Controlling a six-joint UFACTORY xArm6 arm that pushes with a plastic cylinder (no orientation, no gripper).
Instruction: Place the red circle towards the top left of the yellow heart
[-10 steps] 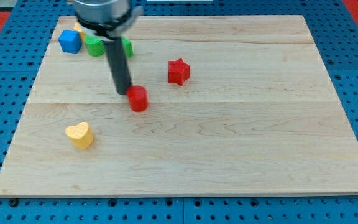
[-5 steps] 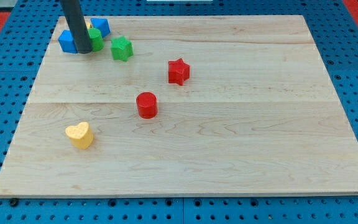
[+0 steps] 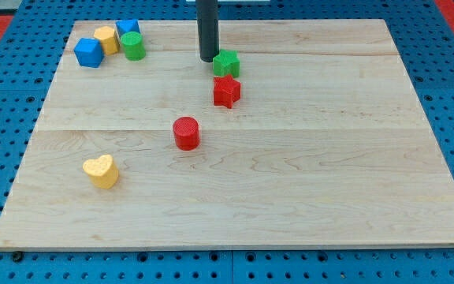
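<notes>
The red circle (image 3: 186,132) sits left of the board's middle. The yellow heart (image 3: 101,170) lies toward the view's lower left, below and left of the red circle. My tip (image 3: 208,60) is near the view's top, touching the left side of a green star (image 3: 227,63). It stands well above and right of the red circle.
A red star (image 3: 226,91) lies just below the green star. At the view's top left is a cluster: a blue cube (image 3: 88,52), a yellow block (image 3: 106,39), another blue block (image 3: 128,28) and a green cylinder (image 3: 133,46). The wooden board (image 3: 306,173) rests on blue pegboard.
My tip left the red circle, swung to the top-left cluster, then moved right. The green star has been pushed right, to just above the red star. The red circle shifted slightly down-right.
</notes>
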